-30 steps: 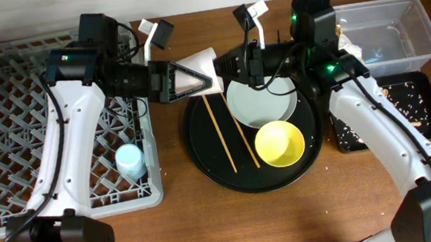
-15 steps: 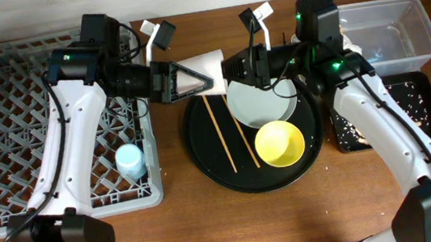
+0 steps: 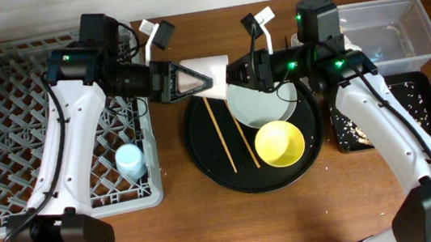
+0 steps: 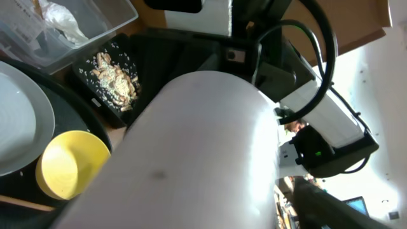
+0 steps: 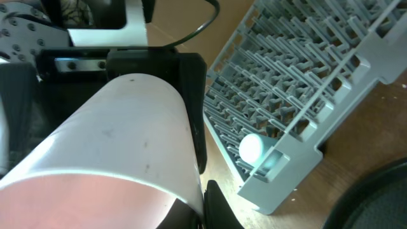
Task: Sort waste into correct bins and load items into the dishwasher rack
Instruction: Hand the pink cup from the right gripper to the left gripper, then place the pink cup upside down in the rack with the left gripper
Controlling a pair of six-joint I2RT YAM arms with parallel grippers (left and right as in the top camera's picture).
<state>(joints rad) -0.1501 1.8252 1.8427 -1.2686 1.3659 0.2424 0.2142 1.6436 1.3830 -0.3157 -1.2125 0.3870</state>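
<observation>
The left gripper [image 3: 207,79] and the right gripper [image 3: 230,73] face each other closely over the far rim of the round black tray [image 3: 196,149], the pink cup [image 3: 209,62] between them, closing that gap. The rack [image 3: 4,121] lies open from above (only the blue cup [image 3: 129,158] sits near its right front corner). The front of the table [image 3: 212,231] seems free.

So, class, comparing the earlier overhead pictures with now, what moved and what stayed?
The small pink cup, pinched by the right end effector, shifted right and levelled as that arm drew back. The left end effector, yellow bowl, round grey-white plate, wooden chopsticks and small blue cup stayed put.
</observation>
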